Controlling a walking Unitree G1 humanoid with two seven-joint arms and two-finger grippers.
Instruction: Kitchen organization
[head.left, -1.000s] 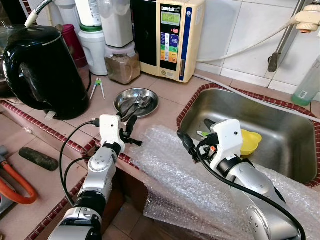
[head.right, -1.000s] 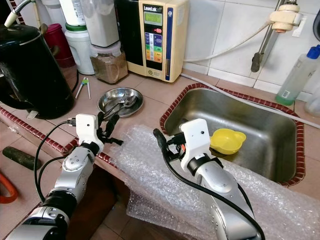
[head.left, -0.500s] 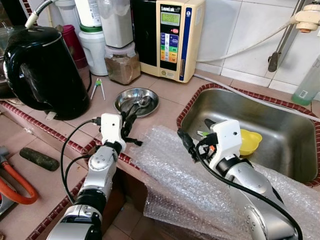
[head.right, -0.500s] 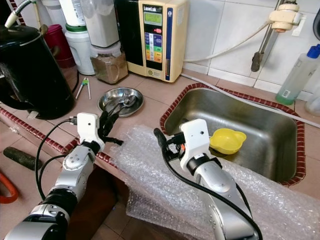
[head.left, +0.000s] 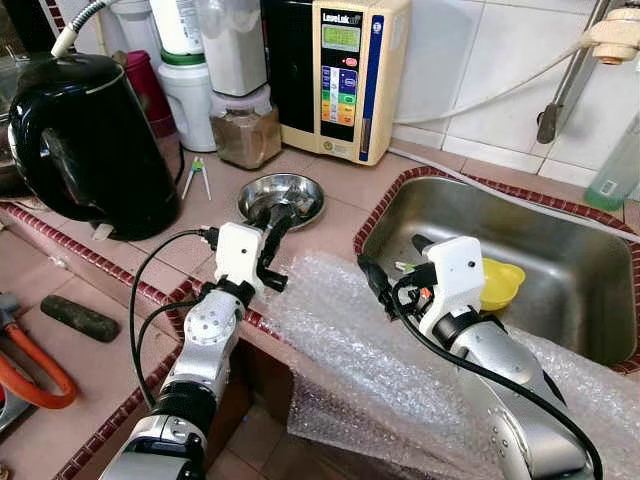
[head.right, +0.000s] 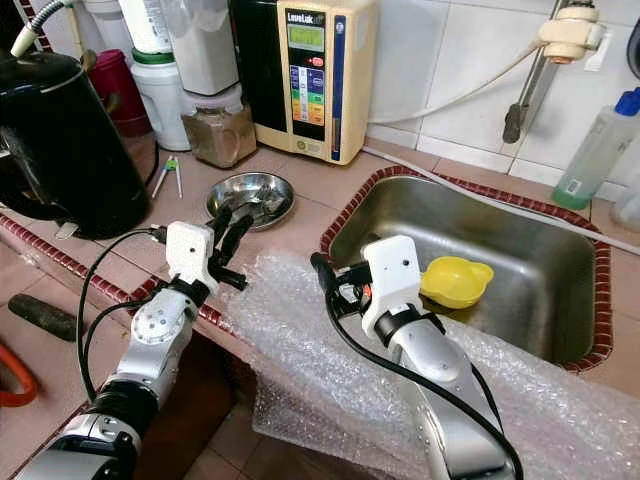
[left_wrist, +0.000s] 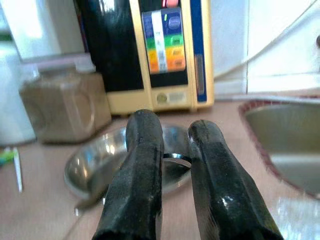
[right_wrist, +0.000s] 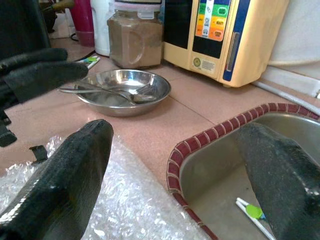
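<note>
Left wrist view: left pincer (left_wrist: 172, 145) nearly together, a thin gap between its two black fingers (left_wrist: 137, 165), nothing clamped, tips hovering just short of the steel bowl (left_wrist: 95, 167) and pointed at its near rim. Hard to say whether the tips touch that rim; probably just apart. Blurred around the bowl's edges; contents hidden behind the fingers here.

Seen from the head: bowl (head.left: 281, 198) on the pink tiled table (head.left: 330, 215), holding a spoon and fork (right_wrist: 112, 92), handles partly overlapped and hard to separate. Behind the bowl, a cream water unit (head.left: 345, 75) and a jar of brown powder (head.left: 245, 135); beside the bowl on the kettle side, a small green-tipped tool (head.left: 197, 175); farther that way, a black kettle (head.left: 90, 145).

Right pincer (head.left: 395, 268) spread wide, gripping nothing, held on the sink side of the bowl over bubble wrap (head.left: 350, 350) draped off the table's front edge. Sink (head.left: 560, 250) beyond, with a yellow dish (head.left: 500, 283) half hidden by the white wrist housing, and a green-and-white item (right_wrist: 250, 210) on its floor, cut off and unclear.
</note>
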